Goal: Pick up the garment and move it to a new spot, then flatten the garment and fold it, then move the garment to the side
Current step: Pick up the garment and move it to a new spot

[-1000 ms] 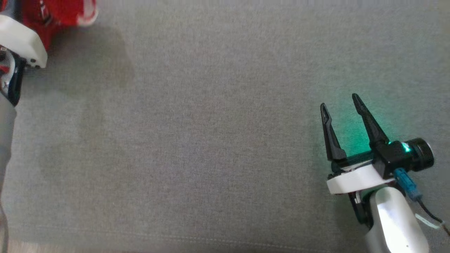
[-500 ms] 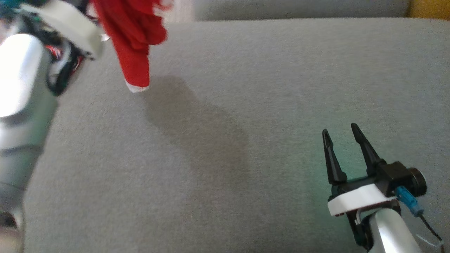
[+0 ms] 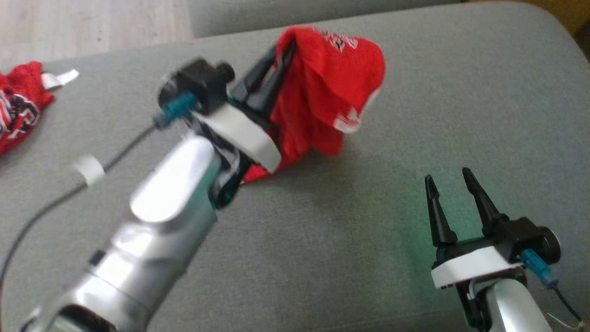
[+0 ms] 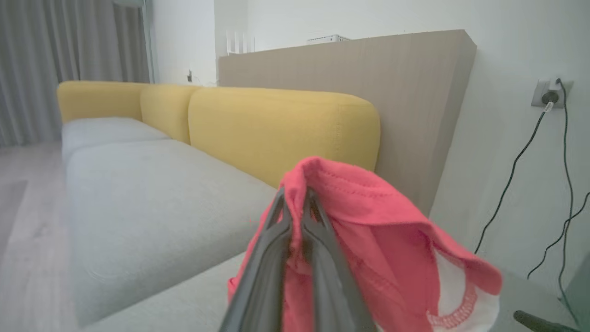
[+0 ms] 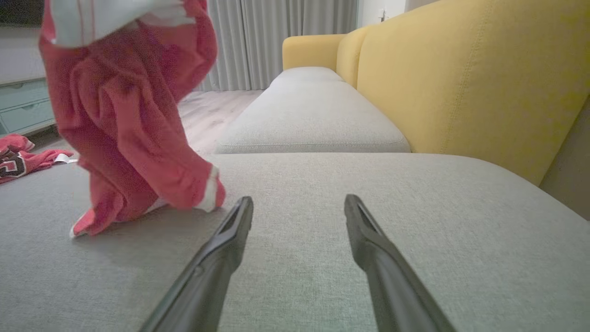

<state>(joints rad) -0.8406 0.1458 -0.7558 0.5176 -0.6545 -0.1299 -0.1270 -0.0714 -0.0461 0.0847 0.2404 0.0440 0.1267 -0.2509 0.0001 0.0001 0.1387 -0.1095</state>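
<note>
**Red garment held over a grey sofa seat, first step partly done**

At the far left of the head view, a second red cloth [image 3: 18, 110] with white and dark print lies crumpled on the grey seat cushion [image 3: 322, 258], near its edge. Pale wooden floor [image 3: 92, 23] shows beyond it.

Right of that, the silver left arm [image 3: 161, 221] reaches up and across the picture, somewhat blurred. At its end the left tool [image 3: 282, 50] has its two dark fingers pressed together, pinching a fold of the garment [image 3: 332, 92]. The garment is red with white trim and hangs bunched from that pinch above the middle of the cushion. In the right wrist view its lowest folds appear to touch the cushion surface.

Further right, well apart from the garment, the right tool [image 3: 447, 175] hovers low over the cushion at the lower right. Its fingers are spread wide and hold nothing. A green glow falls on the fabric beside it. The yellow backrest [image 5: 461, 69] rises behind the seat.

Judging progress: the pickup looks done and the move to a new spot seems under way, since the garment is not yet released. Laying it down, flattening, folding and moving it aside all remain.
</note>
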